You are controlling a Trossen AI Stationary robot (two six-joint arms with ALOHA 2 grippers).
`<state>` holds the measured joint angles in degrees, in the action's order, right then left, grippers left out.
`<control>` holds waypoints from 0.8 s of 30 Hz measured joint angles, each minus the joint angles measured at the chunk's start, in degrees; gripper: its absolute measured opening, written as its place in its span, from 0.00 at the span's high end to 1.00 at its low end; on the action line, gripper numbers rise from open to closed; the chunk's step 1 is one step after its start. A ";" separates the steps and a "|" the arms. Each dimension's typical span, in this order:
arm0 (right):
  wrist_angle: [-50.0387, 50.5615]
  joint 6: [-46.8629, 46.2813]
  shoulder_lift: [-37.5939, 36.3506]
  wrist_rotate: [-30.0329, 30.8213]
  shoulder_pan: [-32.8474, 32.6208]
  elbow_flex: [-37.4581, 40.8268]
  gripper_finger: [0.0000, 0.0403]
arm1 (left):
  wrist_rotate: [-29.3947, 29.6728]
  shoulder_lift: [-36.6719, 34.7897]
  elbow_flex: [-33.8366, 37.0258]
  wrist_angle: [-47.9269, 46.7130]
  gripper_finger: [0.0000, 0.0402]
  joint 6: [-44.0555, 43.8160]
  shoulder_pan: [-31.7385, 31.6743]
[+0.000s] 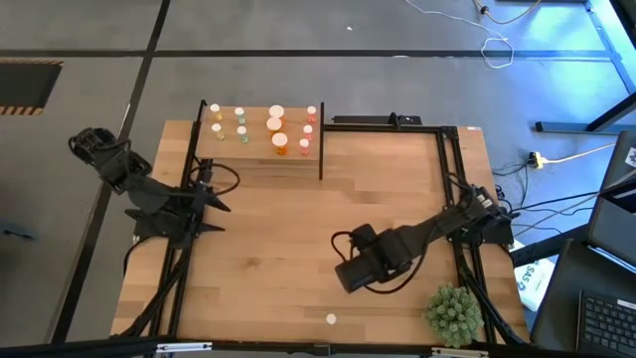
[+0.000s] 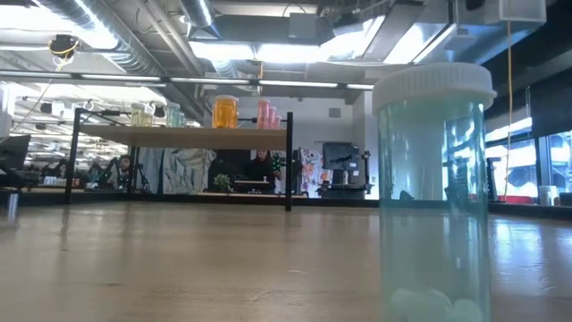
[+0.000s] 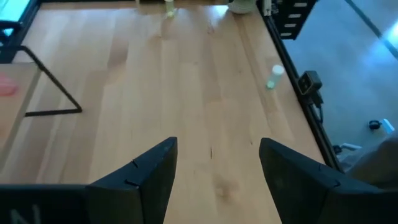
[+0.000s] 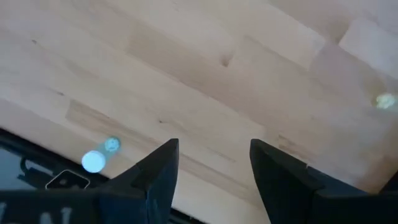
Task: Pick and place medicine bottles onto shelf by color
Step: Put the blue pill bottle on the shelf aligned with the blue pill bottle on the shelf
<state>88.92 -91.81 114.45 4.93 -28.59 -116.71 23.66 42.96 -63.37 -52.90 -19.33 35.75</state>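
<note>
One pale green bottle (image 1: 331, 319) stands alone near the table's (image 1: 268, 249) front edge, cropped at the bottom in the low view. Most of the other bottles (image 1: 278, 131) sit on the shelf (image 1: 260, 159), colours hard to read. Right gripper (image 1: 350, 278) hovers nearby, fingers apart, empty; left gripper (image 1: 204, 204) waits open.

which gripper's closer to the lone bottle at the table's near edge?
Right. The right gripper, open and empty, hangs just beyond the lone pale green bottle. The left gripper, also open, sits far off at the table's left side near the shelf.
</note>
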 joint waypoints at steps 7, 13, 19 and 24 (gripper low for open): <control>-0.93 2.23 -1.84 -0.07 -0.22 0.00 0.50 | -5.16 5.50 0.04 0.71 0.44 0.34 -2.42; -5.81 5.90 -4.14 -0.62 -1.71 0.02 0.50 | -10.38 10.43 0.00 11.05 0.44 3.96 -4.10; -4.11 8.46 -7.88 2.82 -2.85 0.02 0.50 | -14.72 15.54 0.00 16.95 0.44 5.96 -5.57; -3.32 11.92 -11.81 9.31 -3.93 0.02 0.50 | -15.60 18.99 0.02 18.22 0.44 4.61 -7.40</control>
<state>85.60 -79.89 102.64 14.24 -32.52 -116.68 8.06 61.94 -63.35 -34.69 -14.72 28.34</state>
